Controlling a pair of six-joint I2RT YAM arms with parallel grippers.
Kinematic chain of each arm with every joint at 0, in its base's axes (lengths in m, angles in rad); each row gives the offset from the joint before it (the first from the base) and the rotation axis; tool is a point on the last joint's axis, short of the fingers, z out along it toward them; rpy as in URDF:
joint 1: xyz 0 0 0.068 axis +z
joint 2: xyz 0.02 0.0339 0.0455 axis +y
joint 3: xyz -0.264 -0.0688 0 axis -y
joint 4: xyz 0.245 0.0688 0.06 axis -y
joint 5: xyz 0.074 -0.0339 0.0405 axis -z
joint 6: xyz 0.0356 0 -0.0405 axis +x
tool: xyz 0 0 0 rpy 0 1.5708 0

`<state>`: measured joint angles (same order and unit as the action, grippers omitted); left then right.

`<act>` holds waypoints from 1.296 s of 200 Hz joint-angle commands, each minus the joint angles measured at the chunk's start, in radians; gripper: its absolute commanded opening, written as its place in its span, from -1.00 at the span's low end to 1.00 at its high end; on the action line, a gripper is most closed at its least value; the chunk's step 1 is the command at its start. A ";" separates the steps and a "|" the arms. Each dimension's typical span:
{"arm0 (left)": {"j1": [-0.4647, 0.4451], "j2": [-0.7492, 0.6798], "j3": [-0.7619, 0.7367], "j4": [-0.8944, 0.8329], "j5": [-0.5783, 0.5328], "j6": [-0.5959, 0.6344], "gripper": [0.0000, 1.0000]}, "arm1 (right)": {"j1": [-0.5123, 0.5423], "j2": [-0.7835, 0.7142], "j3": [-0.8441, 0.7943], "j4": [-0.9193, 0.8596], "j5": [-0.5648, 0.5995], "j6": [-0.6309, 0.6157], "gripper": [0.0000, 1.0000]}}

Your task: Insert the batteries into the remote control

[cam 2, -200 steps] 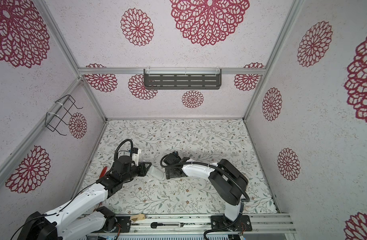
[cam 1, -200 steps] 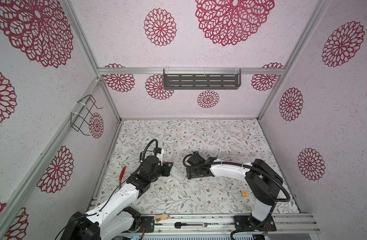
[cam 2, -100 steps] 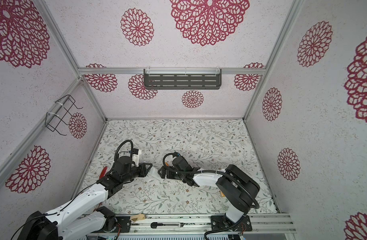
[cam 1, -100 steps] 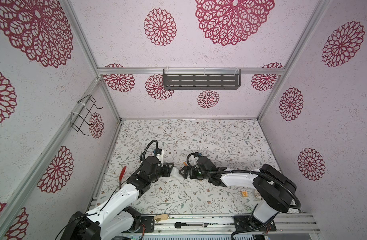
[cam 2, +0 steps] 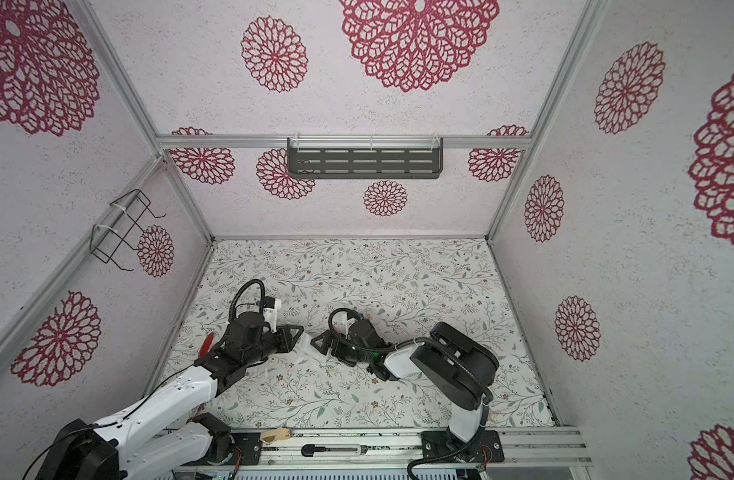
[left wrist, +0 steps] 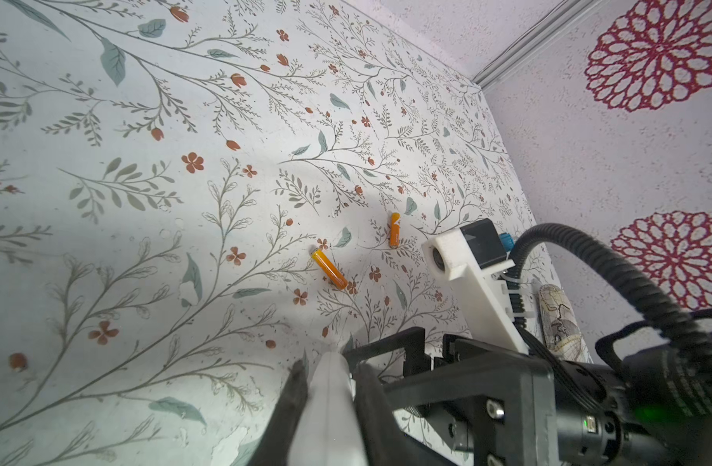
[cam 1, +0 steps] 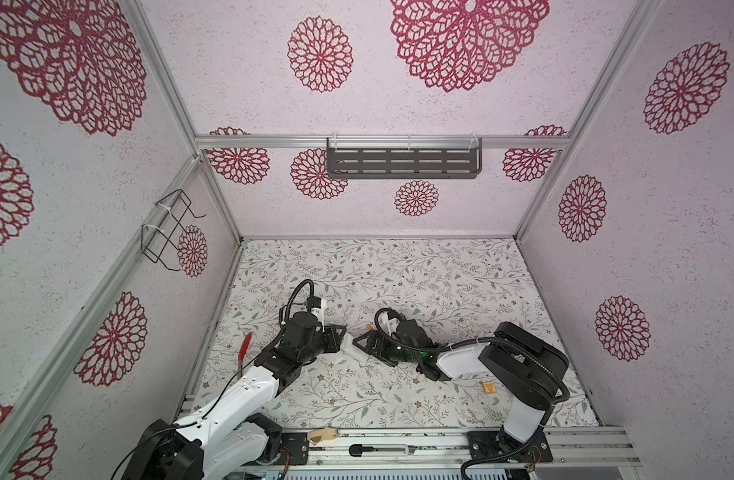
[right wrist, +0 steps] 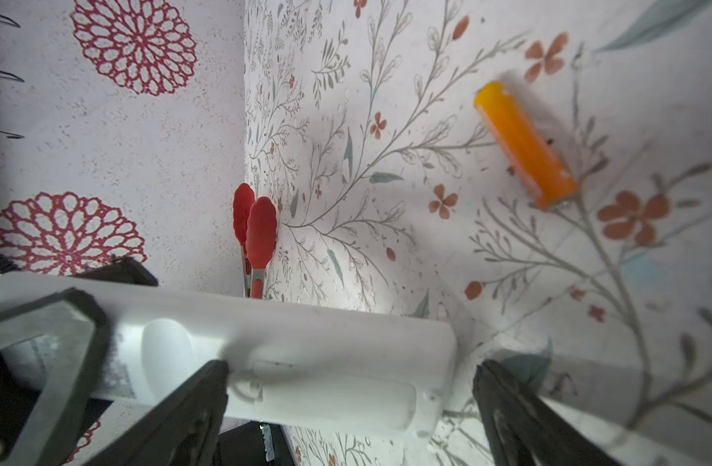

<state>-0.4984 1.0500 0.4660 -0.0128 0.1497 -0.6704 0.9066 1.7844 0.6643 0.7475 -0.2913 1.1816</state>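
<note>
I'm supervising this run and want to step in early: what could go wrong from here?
1. The left gripper pinches the remote control at one end only. The open right gripper is at its free end, so a push there could twist it loose.
2. The batteries lie loose on the table close by; a low sweep of either arm could roll them away.

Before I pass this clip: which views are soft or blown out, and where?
Right wrist view: the long white plastic remote control is glary and soft, the slim orange battery slightly blurred, the red-tipped tongs crisper. Left wrist view: both orange batteries sharp, remote soft near the lens. Both top views: evenly lit, sharp.
</note>
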 commanded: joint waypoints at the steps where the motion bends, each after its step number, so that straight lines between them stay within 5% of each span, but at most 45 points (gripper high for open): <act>1: -0.008 0.040 -0.044 -0.130 0.013 0.039 -1.00 | 0.024 0.023 0.032 -0.088 0.030 0.021 0.96; 96: -0.006 0.052 -0.043 -0.126 0.010 0.037 -1.00 | 0.070 0.035 0.089 -0.256 0.085 -0.040 0.63; 190: -0.003 0.079 -0.035 -0.115 0.025 0.037 -1.00 | 0.096 0.061 0.149 -0.286 0.070 -0.088 0.79; 259: 0.001 0.092 -0.021 -0.113 0.039 0.039 -1.00 | 0.116 0.144 0.245 -0.570 0.105 -0.138 0.87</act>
<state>-0.4488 1.0935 0.4782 0.0166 0.0719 -0.7036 0.9417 1.8278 0.8707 0.4603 -0.1635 1.1275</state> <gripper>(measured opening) 0.213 0.921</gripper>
